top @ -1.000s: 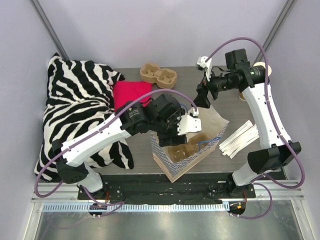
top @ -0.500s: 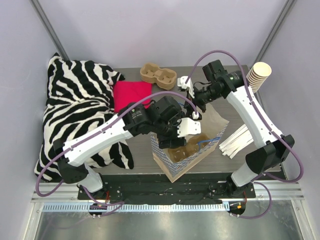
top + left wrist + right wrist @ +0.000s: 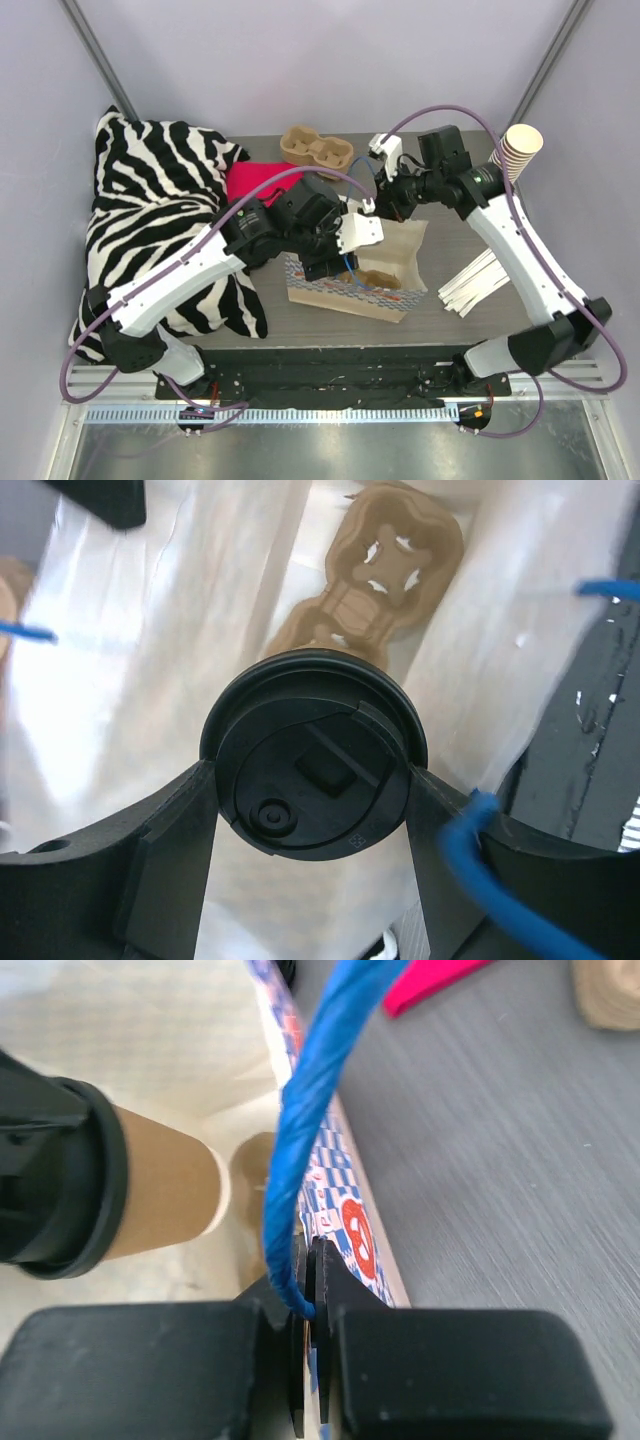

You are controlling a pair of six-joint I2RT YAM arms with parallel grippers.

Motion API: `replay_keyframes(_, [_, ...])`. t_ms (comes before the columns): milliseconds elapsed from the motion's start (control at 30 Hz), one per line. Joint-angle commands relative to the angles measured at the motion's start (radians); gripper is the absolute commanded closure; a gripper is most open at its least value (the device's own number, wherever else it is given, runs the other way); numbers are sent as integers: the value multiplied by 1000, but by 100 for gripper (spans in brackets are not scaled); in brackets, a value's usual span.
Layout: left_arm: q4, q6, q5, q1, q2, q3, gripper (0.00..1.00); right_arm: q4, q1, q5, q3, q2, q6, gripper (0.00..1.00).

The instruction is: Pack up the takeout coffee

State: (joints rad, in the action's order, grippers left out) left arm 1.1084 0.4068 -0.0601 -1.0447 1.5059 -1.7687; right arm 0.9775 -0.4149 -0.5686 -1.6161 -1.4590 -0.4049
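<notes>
Bag (image 3: 350, 285) has swung since a second ago. It stood near the table's near edge with its mouth facing up, and now it sits further left with its patterned side showing. Right arm has come across too. The right gripper (image 3: 305, 1305) is pinched tight on the blue handle (image 3: 310, 1110), and the cord runs out from between its fingers.

Left gripper (image 3: 312, 780) is clamped on the coffee (image 3: 315, 755), one finger (image 3: 150, 850) on each side of the black lid, holding it at the bag's open mouth. On the right wrist view the cup's tan side shows against the bag's white lining, just beside the handle. Past the lid, deep in the bag, lies a brown cup tray (image 3: 375, 580), and cup and tray are apart.

Print on the bag is blue-and-white checks with a red mark. The letters are too blurred to read.

Around the table, a second tray (image 3: 317, 147) sits at the far edge and a red cloth (image 3: 262, 180) lies left of it. A cup stack (image 3: 520, 148) stands far right, white strips (image 3: 480, 278) lie on the right, and a zebra pillow (image 3: 160, 210) fills the left.
</notes>
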Motion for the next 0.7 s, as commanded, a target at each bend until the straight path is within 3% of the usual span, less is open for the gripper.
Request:
replay_keyframes(0, [-47,-16,31,6,-62,6,86,-220,-36,88,42,149,270,99])
replay_keyframes(233, [-61,-16,0,-6,-156,181,86,-279,-111,196,157,268,291,99])
replay_keyframes(433, [-134,-16,91,-69,-257,350,86,-338,-214,283,274,382,294,99])
replay_keyframes(667, [-157,-29,168,-69,-254,195,86,-362,-257,335,335,434,272,99])
